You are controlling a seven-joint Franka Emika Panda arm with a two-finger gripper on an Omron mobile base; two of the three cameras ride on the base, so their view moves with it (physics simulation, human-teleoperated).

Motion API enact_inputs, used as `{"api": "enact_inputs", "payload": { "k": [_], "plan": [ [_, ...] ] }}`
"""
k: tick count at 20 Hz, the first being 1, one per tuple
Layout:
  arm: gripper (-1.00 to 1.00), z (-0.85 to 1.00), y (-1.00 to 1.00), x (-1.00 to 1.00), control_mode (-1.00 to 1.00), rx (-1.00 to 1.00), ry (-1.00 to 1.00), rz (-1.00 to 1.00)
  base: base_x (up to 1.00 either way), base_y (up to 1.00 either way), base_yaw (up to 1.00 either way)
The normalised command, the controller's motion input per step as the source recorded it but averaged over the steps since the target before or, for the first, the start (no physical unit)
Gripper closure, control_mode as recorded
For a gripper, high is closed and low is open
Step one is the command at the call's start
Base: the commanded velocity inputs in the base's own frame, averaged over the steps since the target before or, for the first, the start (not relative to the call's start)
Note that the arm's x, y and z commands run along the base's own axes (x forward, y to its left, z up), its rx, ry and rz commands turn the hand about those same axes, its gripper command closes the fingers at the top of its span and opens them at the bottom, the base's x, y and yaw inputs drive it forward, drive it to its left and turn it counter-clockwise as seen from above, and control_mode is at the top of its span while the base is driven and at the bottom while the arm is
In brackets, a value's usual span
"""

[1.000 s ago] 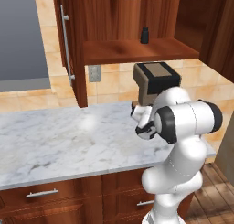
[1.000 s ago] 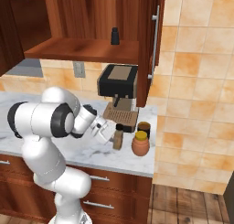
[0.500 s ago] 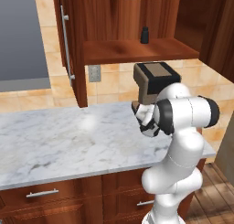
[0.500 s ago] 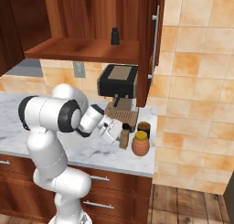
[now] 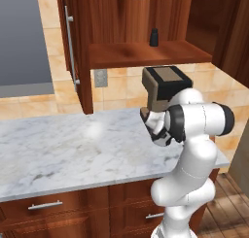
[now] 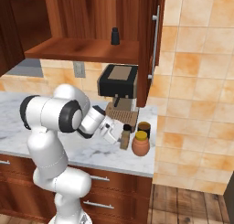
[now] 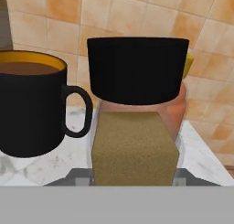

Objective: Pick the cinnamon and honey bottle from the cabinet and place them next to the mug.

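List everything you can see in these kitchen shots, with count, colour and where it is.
cinnamon: one, tan with black cap, on the counter beside the honey bottle, close in front of the hand camera
honey bottle: one, orange-brown with yellow lid, near the counter's right edge
mug: one, black, behind the honey bottle
small black bottle: one, on the cabinet shelf
cabinet: one, reddish-brown, open, above the counter
coffee machine: one, black and tan, under the cabinet
counter: one, white marble
wall outlet: one, grey, on the tiled wall
pincer: one, white, shut on the cinnamon
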Motion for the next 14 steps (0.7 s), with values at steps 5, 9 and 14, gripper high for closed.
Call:
{"api": "enact_inputs", "payload": {
  "k": [5, 9, 14],
  "plan": [
    [1.0, -0.12, 0.0, 0.17, -1.0, 0.0, -0.07, 0.05, 0.0, 0.0, 0.0],
    [1.0, 0.0, 0.0, 0.08, -1.0, -0.01, -0.02, 0.03, 0.0, 0.0, 0.0],
    [1.0, 0.0, 0.0, 0.04, -1.0, -0.03, -0.04, 0.02, 0.0, 0.0, 0.0]
  ]
}}
